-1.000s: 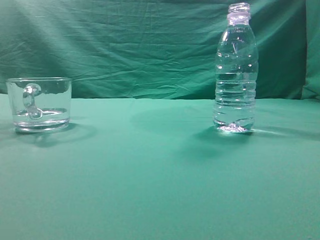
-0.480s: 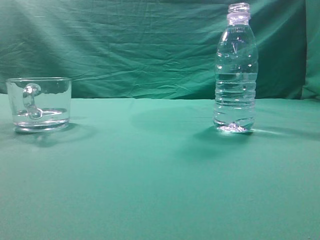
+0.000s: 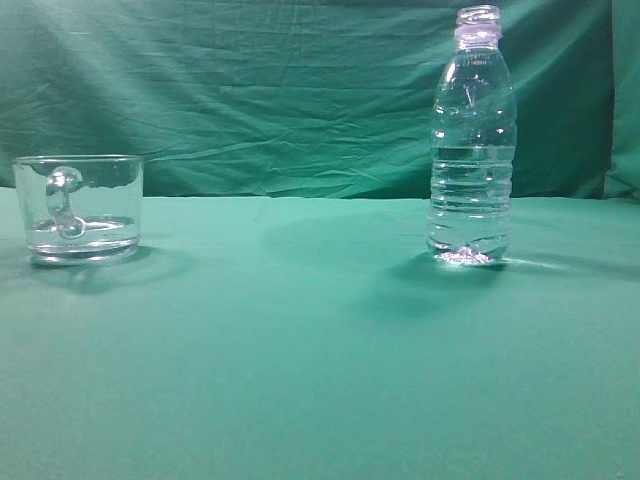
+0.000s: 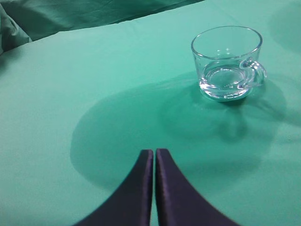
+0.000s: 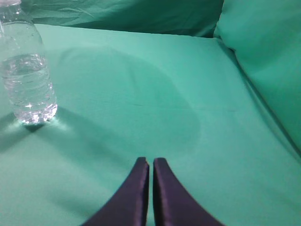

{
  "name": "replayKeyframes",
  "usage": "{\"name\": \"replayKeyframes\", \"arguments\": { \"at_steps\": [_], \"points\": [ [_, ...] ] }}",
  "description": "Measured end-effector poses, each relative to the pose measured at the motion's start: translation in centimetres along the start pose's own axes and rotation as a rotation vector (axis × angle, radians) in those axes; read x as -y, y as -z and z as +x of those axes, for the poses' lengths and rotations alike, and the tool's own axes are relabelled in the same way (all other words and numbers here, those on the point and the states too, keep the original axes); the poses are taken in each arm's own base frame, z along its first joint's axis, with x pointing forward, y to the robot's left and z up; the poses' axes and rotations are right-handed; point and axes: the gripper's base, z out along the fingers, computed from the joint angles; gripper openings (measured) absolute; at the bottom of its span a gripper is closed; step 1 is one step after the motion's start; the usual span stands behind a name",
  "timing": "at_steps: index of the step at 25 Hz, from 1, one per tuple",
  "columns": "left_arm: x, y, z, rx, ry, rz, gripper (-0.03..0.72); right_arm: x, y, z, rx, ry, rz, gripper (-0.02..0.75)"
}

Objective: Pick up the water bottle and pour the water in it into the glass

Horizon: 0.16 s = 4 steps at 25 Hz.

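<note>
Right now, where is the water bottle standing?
The water bottle stands upright on the green cloth, right of centre in the exterior view, far from the glass at the left edge, untouched by either gripper.

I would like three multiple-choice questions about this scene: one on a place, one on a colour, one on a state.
1. In the exterior view, the glass stands where relative to the water bottle?
A. left
B. right
C. behind

2. The cloth on the table is
A. red
B. green
C. white

3. The right gripper is
A. shut on the bottle
B. wide open
C. shut, holding nothing

Answers: 1 A, the glass is far left, the bottle right. 2 B, green throughout. 3 C, its fingers meet well away from the bottle.
</note>
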Motion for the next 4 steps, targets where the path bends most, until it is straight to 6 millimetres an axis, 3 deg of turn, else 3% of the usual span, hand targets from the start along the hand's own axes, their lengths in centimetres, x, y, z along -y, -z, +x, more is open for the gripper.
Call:
{"name": "replayKeyframes", "arguments": {
  "at_steps": [4],
  "points": [
    [0.0, 0.0, 0.0, 0.0, 0.0, 0.0, 0.0, 0.0, 0.0, 0.0, 0.0, 0.0, 0.0, 0.0]
  ]
}}
